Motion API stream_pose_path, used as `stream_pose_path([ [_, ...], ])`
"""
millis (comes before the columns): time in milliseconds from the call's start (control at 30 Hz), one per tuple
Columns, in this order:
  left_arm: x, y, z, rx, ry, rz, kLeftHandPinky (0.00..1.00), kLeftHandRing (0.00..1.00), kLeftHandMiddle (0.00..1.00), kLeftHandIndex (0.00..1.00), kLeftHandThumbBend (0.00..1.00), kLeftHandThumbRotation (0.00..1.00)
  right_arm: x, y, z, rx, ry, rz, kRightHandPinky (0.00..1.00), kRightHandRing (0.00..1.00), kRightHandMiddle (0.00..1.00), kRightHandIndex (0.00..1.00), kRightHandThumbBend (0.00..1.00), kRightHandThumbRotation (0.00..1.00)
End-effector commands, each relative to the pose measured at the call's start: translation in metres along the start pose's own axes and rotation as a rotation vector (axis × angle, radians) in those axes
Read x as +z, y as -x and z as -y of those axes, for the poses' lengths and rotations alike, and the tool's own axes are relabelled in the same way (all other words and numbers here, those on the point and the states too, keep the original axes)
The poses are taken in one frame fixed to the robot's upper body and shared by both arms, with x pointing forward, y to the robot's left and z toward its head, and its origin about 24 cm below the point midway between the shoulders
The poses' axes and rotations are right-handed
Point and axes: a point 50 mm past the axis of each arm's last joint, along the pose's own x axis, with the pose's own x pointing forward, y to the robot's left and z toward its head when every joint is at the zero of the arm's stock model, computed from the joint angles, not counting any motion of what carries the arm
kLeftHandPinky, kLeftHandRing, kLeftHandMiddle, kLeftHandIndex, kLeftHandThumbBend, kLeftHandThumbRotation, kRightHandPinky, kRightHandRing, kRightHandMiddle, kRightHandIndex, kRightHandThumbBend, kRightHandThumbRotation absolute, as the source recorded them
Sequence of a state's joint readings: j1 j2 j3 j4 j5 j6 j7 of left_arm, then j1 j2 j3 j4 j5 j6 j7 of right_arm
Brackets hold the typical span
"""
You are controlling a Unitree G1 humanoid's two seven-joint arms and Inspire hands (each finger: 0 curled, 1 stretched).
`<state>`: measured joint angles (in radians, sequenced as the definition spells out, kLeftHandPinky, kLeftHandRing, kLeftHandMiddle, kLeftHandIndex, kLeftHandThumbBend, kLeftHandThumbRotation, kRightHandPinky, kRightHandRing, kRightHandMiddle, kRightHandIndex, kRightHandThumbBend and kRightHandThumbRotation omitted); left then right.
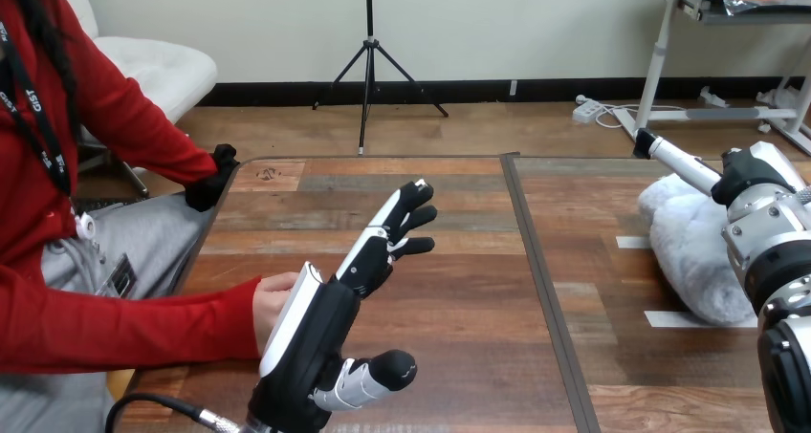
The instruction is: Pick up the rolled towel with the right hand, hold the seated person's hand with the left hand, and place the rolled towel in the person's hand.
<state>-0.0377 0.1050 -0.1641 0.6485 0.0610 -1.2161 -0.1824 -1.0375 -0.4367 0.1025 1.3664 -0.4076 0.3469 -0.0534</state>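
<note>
the black left hand with white back shells [320, 333] stands on edge, fingers [397, 218] straight and fanned, thumb [387, 371] jutting out below them. the black-and-white right hand [751, 173] sits well right of those fingers.

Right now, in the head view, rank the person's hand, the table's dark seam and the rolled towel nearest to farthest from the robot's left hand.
1. The person's hand, beside the left hand, at its left.
2. The dark seam, mid-table.
3. The rolled towel, far right.
</note>
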Motion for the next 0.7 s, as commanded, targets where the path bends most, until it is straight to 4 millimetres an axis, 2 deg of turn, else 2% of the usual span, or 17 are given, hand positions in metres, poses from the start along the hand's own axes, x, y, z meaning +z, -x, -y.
stream_pose_path([
  [0, 0.01, -0.013, -0.005, 0.008, -0.02, 0.098, 0.81, 0.91, 0.95, 0.95, 1.0, 0.95, 0.002, 0.0, 0.003, -0.006, 0.028, 0.009, 0.99, 1.0, 1.0, 1.0, 1.0, 0.97],
  [267, 0.011, -0.012, -0.006, 0.01, -0.018, 0.107, 0.81, 0.9, 0.94, 0.95, 1.0, 0.97, -0.003, 0.0, -0.007, -0.005, -0.103, -0.02, 0.99, 1.0, 1.0, 1.0, 1.0, 0.89],
  [667, 0.011, -0.011, -0.006, 0.009, -0.013, 0.1, 0.81, 0.9, 0.94, 0.94, 1.0, 0.97, -0.002, 0.0, -0.008, -0.016, -0.123, -0.013, 0.98, 1.0, 1.0, 1.0, 1.0, 0.84],
])
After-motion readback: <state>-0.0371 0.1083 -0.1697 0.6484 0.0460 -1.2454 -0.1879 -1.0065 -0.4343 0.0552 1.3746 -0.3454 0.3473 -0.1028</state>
